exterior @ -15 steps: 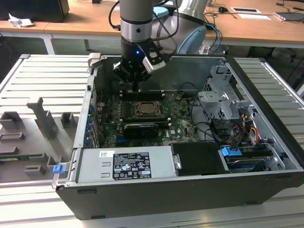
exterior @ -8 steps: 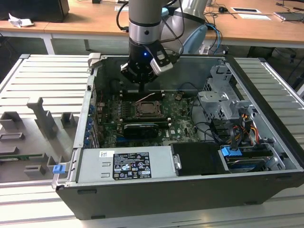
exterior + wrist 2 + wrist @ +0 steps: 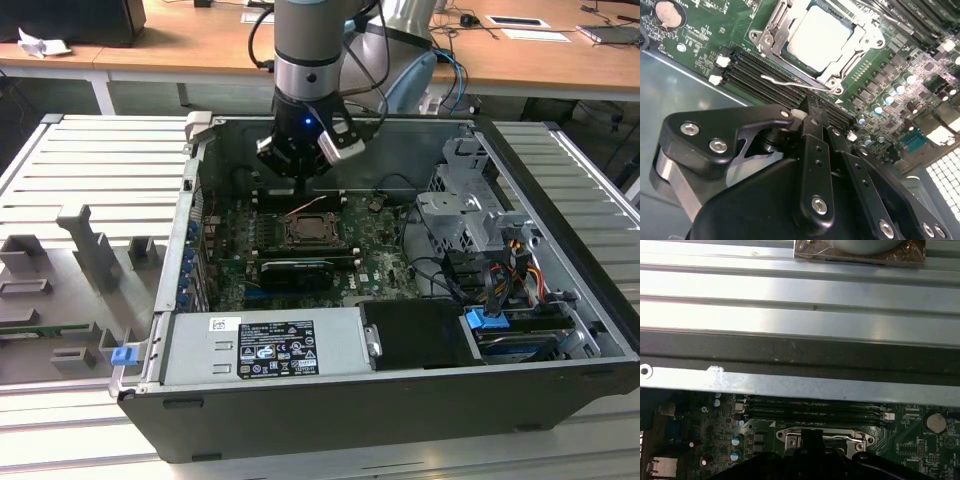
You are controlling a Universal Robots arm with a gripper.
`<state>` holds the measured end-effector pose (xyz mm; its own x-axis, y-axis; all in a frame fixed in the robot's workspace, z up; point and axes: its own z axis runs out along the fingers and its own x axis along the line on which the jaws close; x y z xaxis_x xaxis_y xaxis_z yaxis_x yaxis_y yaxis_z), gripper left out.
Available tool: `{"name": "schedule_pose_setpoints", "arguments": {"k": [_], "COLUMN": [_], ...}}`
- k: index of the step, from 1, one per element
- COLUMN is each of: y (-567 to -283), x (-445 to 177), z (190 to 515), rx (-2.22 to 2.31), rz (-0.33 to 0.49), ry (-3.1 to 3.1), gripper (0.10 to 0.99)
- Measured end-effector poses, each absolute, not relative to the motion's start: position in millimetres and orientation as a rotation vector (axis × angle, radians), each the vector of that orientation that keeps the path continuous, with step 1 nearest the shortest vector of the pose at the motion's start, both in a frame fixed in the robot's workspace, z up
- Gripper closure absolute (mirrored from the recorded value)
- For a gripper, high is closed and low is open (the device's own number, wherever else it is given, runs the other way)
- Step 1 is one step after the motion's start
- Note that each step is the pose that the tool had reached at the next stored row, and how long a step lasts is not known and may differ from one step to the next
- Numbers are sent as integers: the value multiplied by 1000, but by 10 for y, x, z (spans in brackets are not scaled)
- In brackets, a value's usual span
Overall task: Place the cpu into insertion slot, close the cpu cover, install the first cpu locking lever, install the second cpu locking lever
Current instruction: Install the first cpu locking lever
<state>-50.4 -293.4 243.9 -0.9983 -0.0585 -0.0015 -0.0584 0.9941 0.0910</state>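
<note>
My gripper [image 3: 812, 112] hovers with its fingers drawn together and nothing between them, just above the memory slots [image 3: 770, 70] beside the insertion slot [image 3: 306, 232]. The cpu [image 3: 816, 34] lies seated in that socket with the cpu cover [image 3: 856, 44] closed around it. One thin locking lever [image 3: 790, 83] appears, as best I can judge, still unlatched.

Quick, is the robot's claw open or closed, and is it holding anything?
Black gripper: shut, holding nothing, poised beside the silver socket's thin wire lever.
</note>
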Motion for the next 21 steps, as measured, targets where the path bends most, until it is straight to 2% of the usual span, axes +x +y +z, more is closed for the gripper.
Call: {"name": "schedule_pose_setpoints", "arguments": {"k": [9, 21], "y": [-2935, -2892], "x": [-484, -372], "z": [2349, 2255], "rx": [94, 183], "rz": [-178, -178], "ry": [-3135, -3127], "gripper": [980, 980]}}
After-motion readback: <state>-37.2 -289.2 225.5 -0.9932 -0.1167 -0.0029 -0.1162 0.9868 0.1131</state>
